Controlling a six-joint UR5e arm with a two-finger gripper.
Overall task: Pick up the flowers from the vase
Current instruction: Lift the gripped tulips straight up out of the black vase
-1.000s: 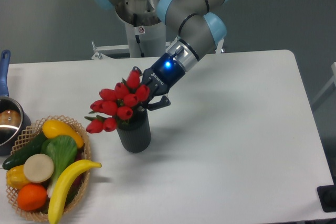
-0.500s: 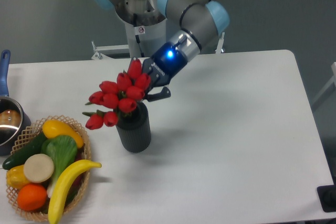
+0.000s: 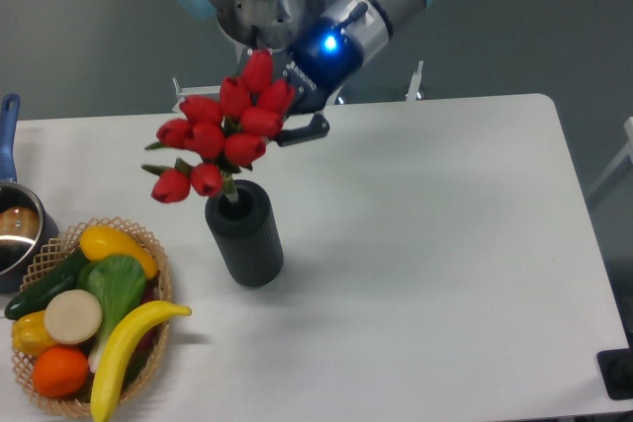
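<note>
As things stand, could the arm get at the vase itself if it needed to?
Probably not at once. The gripper looks shut on the flowers, whose stem ends sit at the mouth of the vase. The vase's sides stand bare on the table, so the way is otherwise free.

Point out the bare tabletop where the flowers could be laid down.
The widest bare patch of the white table lies right of the dark grey ribbed vase, out to the right edge. The left is crowded: a woven basket of fruit and a blue-handled pot. The end effector holds the red tulip bunch.

end effector (image 3: pixel 280 111) tips behind flowers (image 3: pixel 220 137), pot (image 3: pixel 15 224) cropped
</note>
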